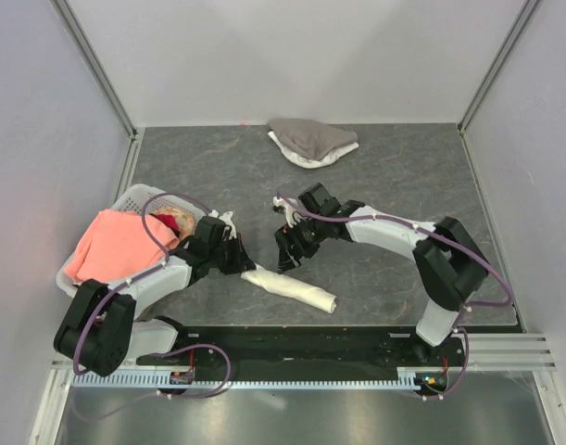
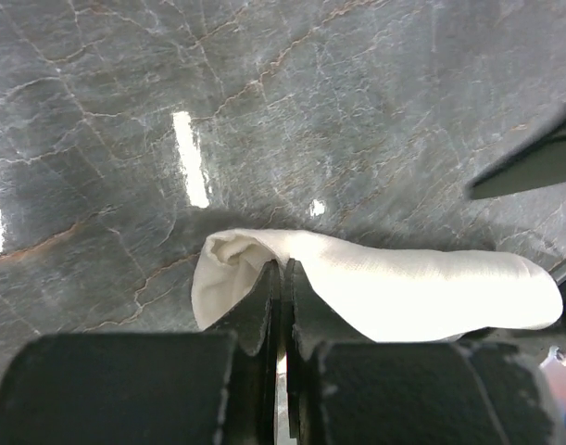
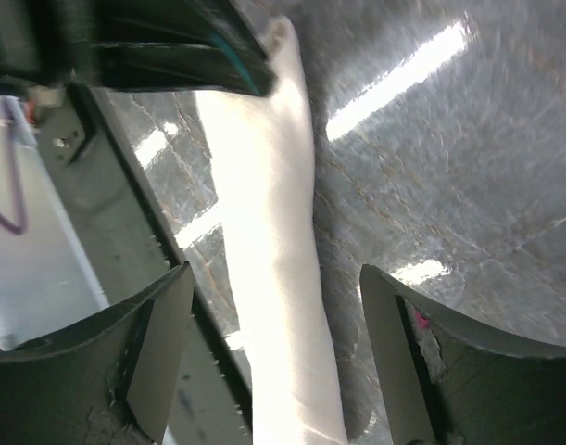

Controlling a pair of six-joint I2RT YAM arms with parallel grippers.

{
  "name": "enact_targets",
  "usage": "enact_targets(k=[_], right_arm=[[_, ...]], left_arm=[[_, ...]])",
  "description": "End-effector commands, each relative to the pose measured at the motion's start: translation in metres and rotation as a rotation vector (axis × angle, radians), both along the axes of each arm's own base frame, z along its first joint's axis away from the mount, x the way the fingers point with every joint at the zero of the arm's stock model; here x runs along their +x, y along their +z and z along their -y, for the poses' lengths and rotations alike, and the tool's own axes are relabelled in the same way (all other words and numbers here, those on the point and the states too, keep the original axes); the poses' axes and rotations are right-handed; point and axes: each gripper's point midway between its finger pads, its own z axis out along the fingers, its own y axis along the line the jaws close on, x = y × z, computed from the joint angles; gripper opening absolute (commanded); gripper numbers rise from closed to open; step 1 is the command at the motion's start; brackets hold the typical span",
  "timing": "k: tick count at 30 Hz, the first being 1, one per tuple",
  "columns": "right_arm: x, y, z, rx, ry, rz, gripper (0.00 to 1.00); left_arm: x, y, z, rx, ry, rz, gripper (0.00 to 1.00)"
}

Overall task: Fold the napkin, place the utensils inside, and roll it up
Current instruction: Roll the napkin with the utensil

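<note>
At the near edge of the table (image 1: 403,176), btwn the two arms, the napkin (image 1: 290,289) lies as a finished-looking roll, slanting from the L gripper (image 1: 245,262) down toward the front rail. No utensils visible anywhere; prob. inside the roll, but can't confirm.

L gripper: clenched, fingers pressed flat together. In the wrist view the tips (image 2: 283,269) sit at the near side of the napkin's (image 2: 403,287) open left end, where the layers curl. Can't tell if a bit of cloth is pinched or if the tips just press against it. My read: it's parked there to pin that end so the roll doesn't spring loose.

R gripper (image 1: 287,260): jaws spread wide, grasping nothing. Its wrist view shows the two fingers straddling the napkin (image 3: 264,232) from above w/ clear gaps either side, no contact. Likely it hangs over the mid-section so it can come down and tidy or hold if the roll slackens.

Roll looks tight and even along its length, far end closed and rounded. Judging by that, the task is at or v. near its end.

Off to the side and well apart: a basket (image 1: 125,199) w/ a pink cloth (image 1: 116,243) on the left, a grey cloth heap (image 1: 310,141) at the back. Neither is in play.
</note>
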Motion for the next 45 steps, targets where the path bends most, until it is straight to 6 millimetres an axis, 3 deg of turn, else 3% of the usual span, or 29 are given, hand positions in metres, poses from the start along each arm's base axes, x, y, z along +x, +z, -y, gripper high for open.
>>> enact_targets(k=[1, 3, 8, 16, 21, 23, 24, 27, 28, 31, 37, 45], right_arm=[[0.011, -0.001, 0.011, -0.184, 0.014, 0.363, 0.82], [0.001, -0.009, 0.005, -0.218, 0.068, 0.417, 0.84], [-0.003, -0.021, -0.003, -0.258, 0.097, 0.484, 0.86], [-0.015, -0.046, -0.007, -0.293, 0.159, 0.465, 0.85], [-0.022, -0.059, -0.005, -0.312, 0.161, 0.412, 0.79], [-0.021, -0.064, -0.001, -0.345, 0.128, 0.393, 0.69], [-0.021, -0.070, 0.002, -0.367, 0.125, 0.389, 0.65], [-0.018, -0.084, 0.015, -0.451, 0.032, 0.341, 0.53], [-0.017, -0.086, 0.018, -0.463, -0.010, 0.318, 0.52], [-0.007, -0.090, 0.037, -0.497, -0.108, 0.271, 0.48], [0.023, -0.082, 0.076, -0.517, -0.325, 0.213, 0.44], [0.058, -0.089, 0.114, -0.558, -0.492, 0.179, 0.46]], left_arm=[[-0.003, -0.002, -0.002, 0.059, -0.014, -0.092, 0.02], [-0.003, -0.001, -0.001, 0.058, -0.017, -0.115, 0.02], [-0.004, -0.004, 0.001, 0.055, -0.021, -0.143, 0.02], [-0.002, -0.003, 0.003, 0.051, -0.029, -0.146, 0.02], [0.004, -0.001, 0.006, 0.047, -0.026, -0.139, 0.03], [0.006, 0.000, 0.008, 0.041, -0.025, -0.136, 0.06], [0.007, 0.002, 0.009, 0.037, -0.027, -0.131, 0.09], [0.012, 0.006, 0.008, 0.039, -0.016, -0.114, 0.28], [0.014, 0.011, 0.008, 0.038, -0.009, -0.096, 0.41], [0.024, 0.026, 0.002, 0.045, 0.024, -0.044, 0.62], [0.039, 0.060, -0.009, 0.054, 0.090, 0.072, 0.80], [0.045, 0.126, -0.021, 0.029, 0.133, 0.273, 0.90]])
